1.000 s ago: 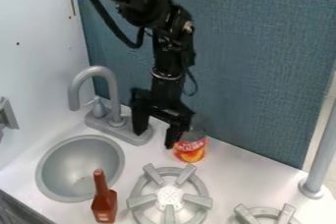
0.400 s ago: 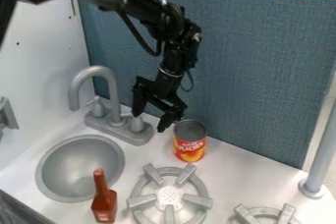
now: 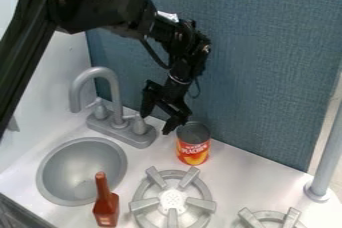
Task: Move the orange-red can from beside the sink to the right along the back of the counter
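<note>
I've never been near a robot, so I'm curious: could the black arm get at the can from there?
Probably yes. The arm has its fingers open close by the can, and I see nothing between them. The blue panel behind might hinder coming in from the back.

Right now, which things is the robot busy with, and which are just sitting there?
Seems busy with:
black gripper, open, close to the can
can, standing upright

Just sitting there:
reddish-brown bottle
sink
faucet
nearer stove burner
</note>
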